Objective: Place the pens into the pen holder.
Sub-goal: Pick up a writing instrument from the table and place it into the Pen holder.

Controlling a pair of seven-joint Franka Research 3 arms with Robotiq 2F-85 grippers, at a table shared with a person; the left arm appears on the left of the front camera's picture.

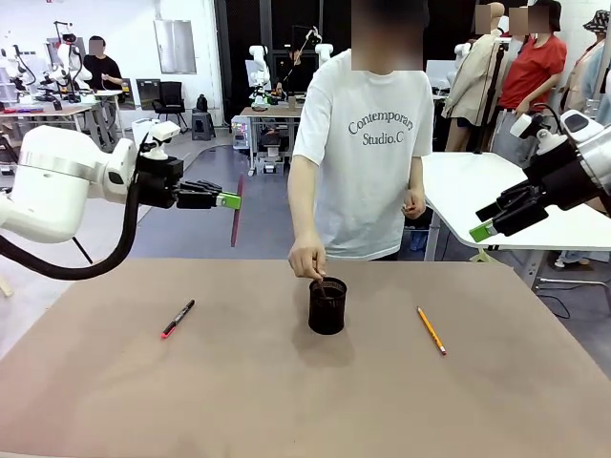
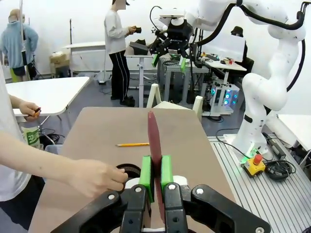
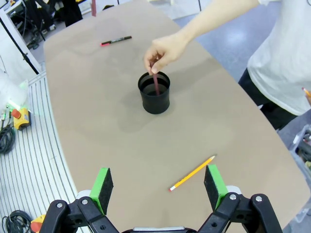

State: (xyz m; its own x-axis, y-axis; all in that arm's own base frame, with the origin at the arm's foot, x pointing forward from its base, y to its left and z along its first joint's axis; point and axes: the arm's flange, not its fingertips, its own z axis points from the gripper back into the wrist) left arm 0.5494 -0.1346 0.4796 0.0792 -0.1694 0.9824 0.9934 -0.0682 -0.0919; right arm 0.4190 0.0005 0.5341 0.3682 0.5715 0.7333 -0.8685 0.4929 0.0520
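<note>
My left gripper (image 1: 229, 200) hangs high over the table's left side, shut on a reddish-brown pen (image 1: 237, 215) that points down; the left wrist view has this pen (image 2: 154, 141) clamped between the green pads. The black mesh pen holder (image 1: 326, 305) stands mid-table. A person's hand (image 1: 307, 260) holds a thin reddish stick (image 3: 155, 80) down into it. A black pen with a red end (image 1: 178, 319) lies on the left, an orange-yellow pencil (image 1: 431, 330) on the right. My right gripper (image 1: 487, 224) is raised at the right, open and holding nothing.
The person stands at the far edge behind the holder, arm stretched over the table. A white table (image 1: 496, 191) sits behind at the right. Bare brown tabletop (image 1: 305, 401) spreads in front of the holder.
</note>
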